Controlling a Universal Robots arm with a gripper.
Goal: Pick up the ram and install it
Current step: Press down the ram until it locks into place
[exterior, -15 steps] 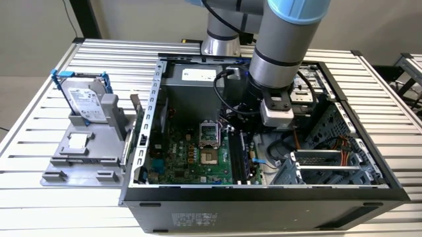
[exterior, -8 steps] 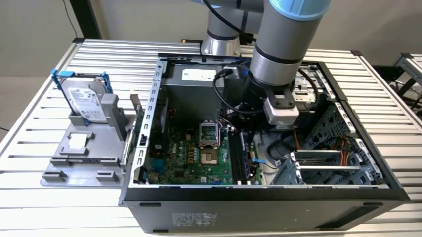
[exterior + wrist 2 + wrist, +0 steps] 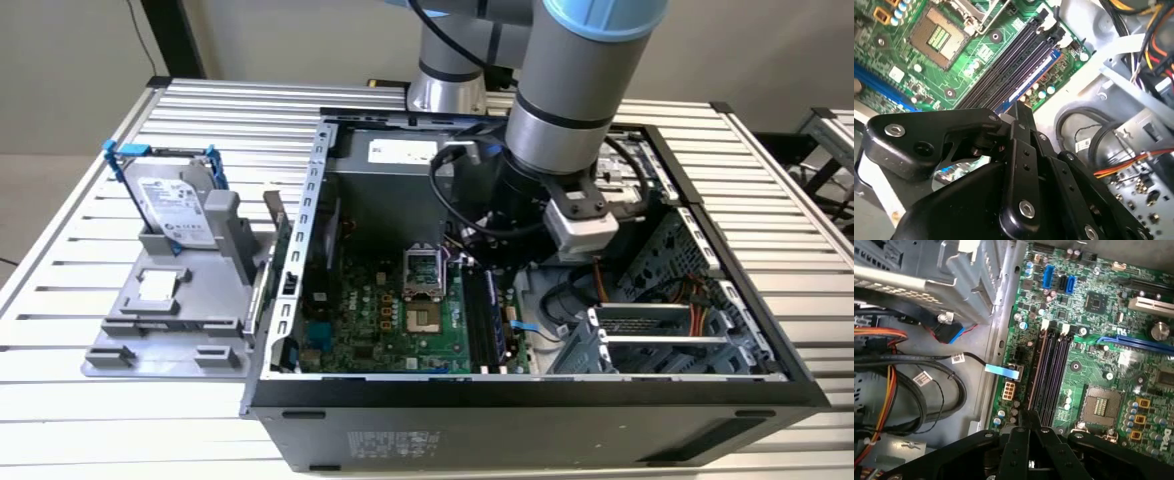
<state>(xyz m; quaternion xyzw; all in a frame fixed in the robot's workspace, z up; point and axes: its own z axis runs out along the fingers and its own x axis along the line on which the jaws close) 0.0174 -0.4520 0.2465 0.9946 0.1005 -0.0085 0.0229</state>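
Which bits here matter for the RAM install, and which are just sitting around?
In play: gripper, ram (bluish strip at the outermost slot), black memory slots, motherboard.

Just lying about: hard drive, grey fixture under it, cable bundle, CPU socket.

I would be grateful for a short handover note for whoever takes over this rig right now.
Gripper: looks shut on the ram, fingertips at one end of it.
Ram: standing along the outermost black slot of the motherboard, inside the open case.
Done: ram picked up and brought to the slot.
Left: I cannot tell whether it is fully seated or latched; the gripper has not let go.
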